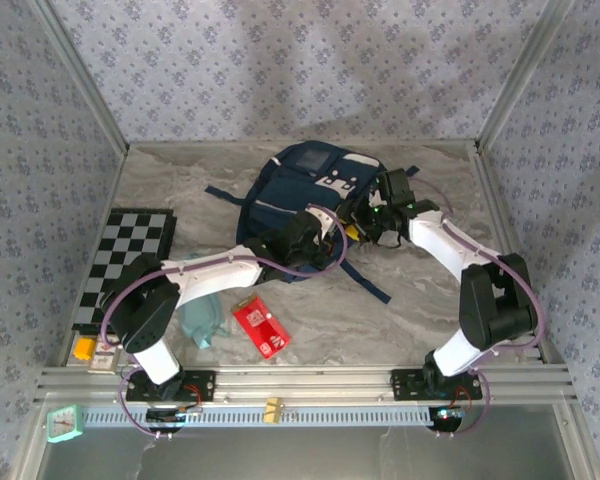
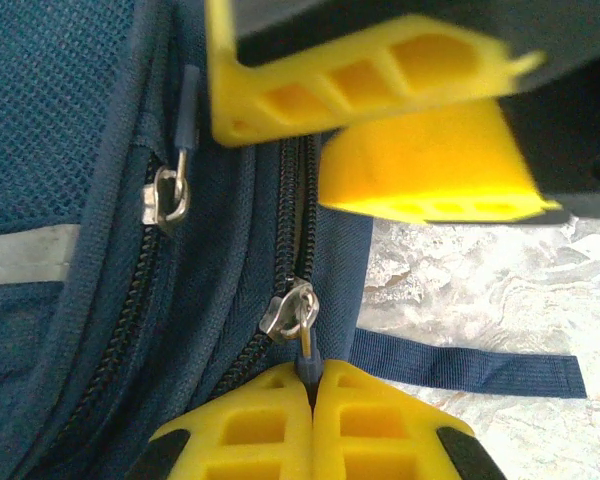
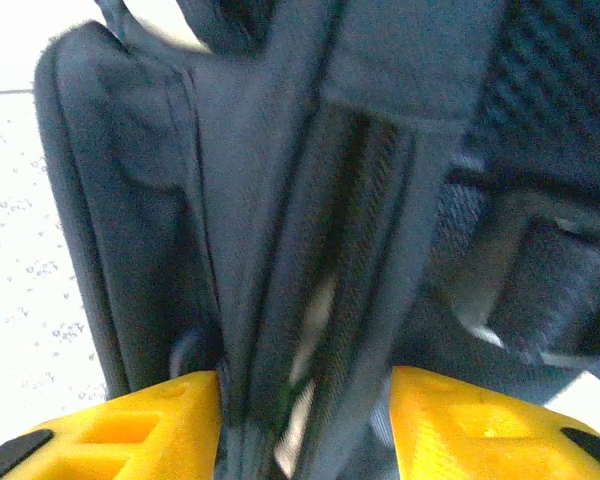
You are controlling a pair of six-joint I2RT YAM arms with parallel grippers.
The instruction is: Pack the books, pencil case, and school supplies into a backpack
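On a marble bench (image 1: 400,300) walled in floral paper, the backpack (image 1: 300,190) lies at 12 o'clock, left fingers (image 2: 250,430) pinched on a zip pull (image 2: 307,348), right fingers (image 3: 140,425) closing on its edge; pencil case (image 1: 198,322) and red packet (image 1: 261,328) lie unpacked at 7 o'clock.

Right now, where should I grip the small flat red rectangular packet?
Probably from straight above: pinch the small flat red packet across its narrow width, jaws turned to match its diagonal lie, since it lies flat on the marble table.
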